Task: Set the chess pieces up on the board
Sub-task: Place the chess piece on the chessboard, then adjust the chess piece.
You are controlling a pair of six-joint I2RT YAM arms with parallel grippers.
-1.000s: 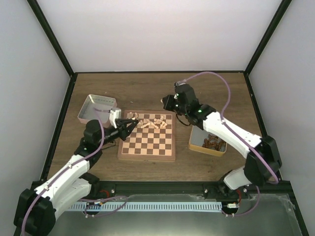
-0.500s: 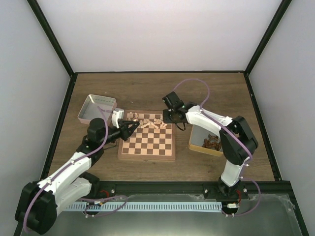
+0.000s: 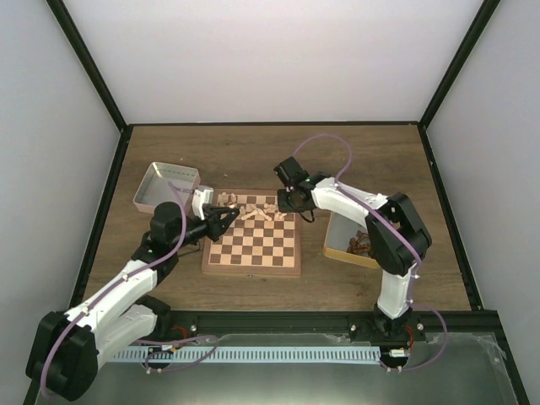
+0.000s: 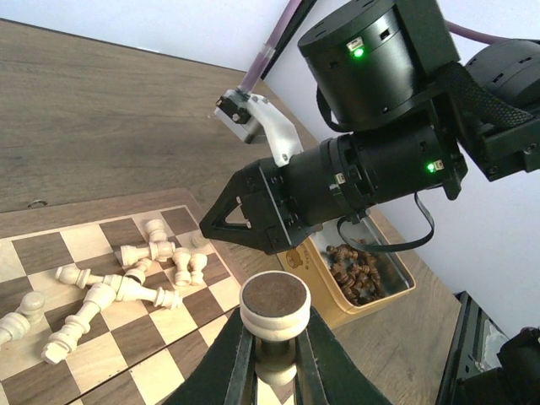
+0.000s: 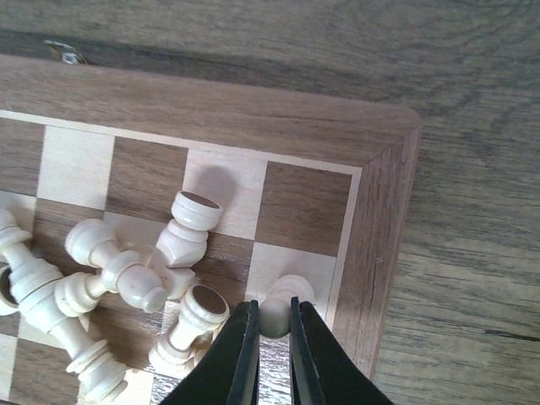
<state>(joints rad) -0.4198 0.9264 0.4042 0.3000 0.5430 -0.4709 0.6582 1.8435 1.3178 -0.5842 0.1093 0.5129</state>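
The board (image 3: 253, 253) lies mid-table with a heap of pale chess pieces (image 3: 257, 208) toppled along its far rows. My left gripper (image 3: 229, 213) hovers over the board's far left part, shut on one cream piece (image 4: 273, 308) held by its stem with the dark felt base facing the camera. My right gripper (image 3: 287, 202) is at the far right corner. It is just opening around the round head of a small pawn (image 5: 278, 308) standing on a cream edge square. Fallen pieces (image 5: 118, 270) lie just left of that pawn.
A white tray (image 3: 152, 177) sits off the board's far left corner. A yellow tin (image 3: 337, 251) holding dark brown pieces (image 4: 353, 270) stands right of the board. The right arm's wrist (image 4: 371, 160) hangs close in front of my left gripper.
The right arm folded inward and its gripper came down from behind the board onto the far right corner. The left gripper edged slightly forward with its piece.
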